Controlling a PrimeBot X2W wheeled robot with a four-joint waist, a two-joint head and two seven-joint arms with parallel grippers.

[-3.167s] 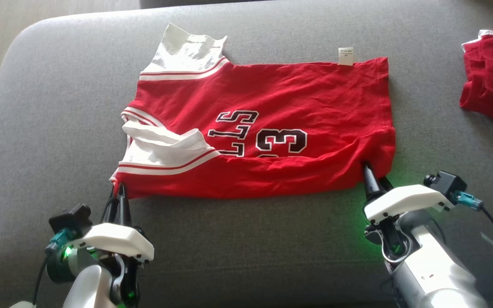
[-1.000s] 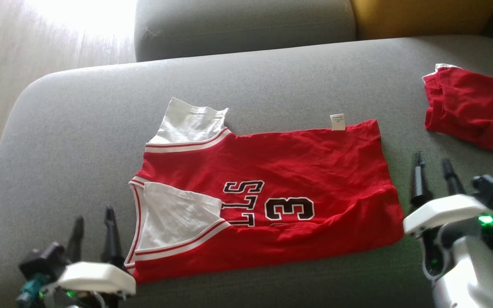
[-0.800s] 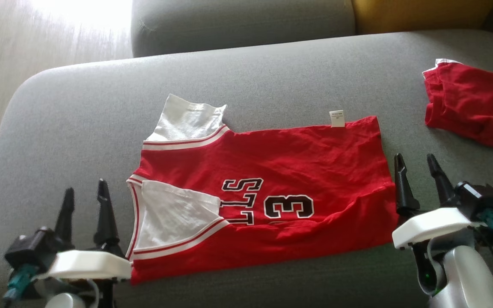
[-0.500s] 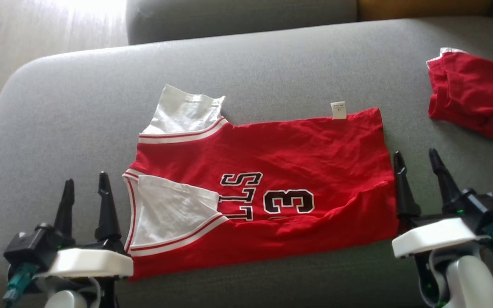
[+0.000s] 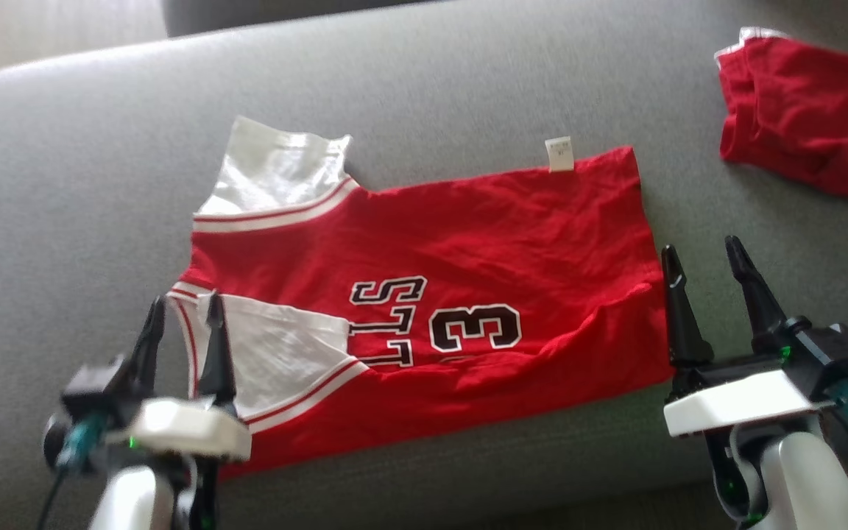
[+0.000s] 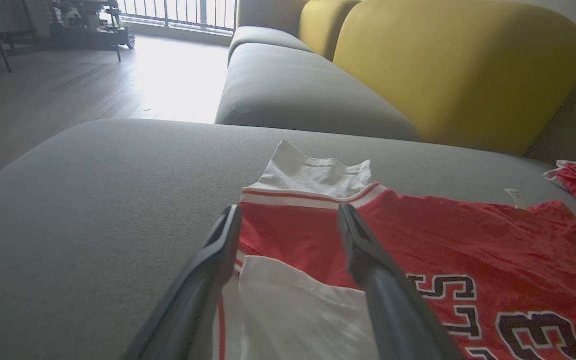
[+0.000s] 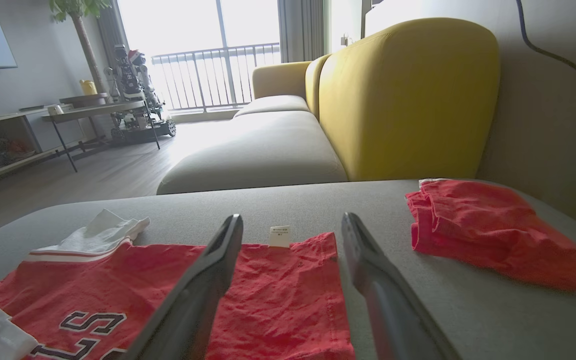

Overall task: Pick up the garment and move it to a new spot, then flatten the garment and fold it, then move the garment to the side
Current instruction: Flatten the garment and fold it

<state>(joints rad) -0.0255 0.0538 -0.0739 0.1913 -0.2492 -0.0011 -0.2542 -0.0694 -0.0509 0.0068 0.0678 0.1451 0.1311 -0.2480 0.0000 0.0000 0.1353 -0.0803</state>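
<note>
The garment point(image 5: 468, 258) is a red jersey with white sleeves, black lettering and a white tag. It lies spread on the grey sofa seat point(image 5: 85, 147), its near long edge folded over. In the left wrist view the garment point(image 6: 443, 240) lies under and beyond the fingers, and it is the garment point(image 7: 278, 290) below the fingers in the right wrist view. My left gripper point(image 5: 182, 308) hovers open over the near white sleeve. My right gripper point(image 5: 700, 246) stands open just right of the hem end, holding nothing.
A second red cloth point(image 5: 799, 110) lies crumpled at the seat's far right, also seen as the red cloth point(image 7: 493, 225) in the right wrist view. A yellow backrest point(image 7: 408, 95) rises behind the seat. Another grey seat point(image 6: 293, 90) and wooden floor point(image 6: 68, 90) lie beyond.
The head camera tilted down and shifted, so the scene slid up and left. My left gripper moved right, over the near sleeve's edge. The right gripper stays beside the hem.
</note>
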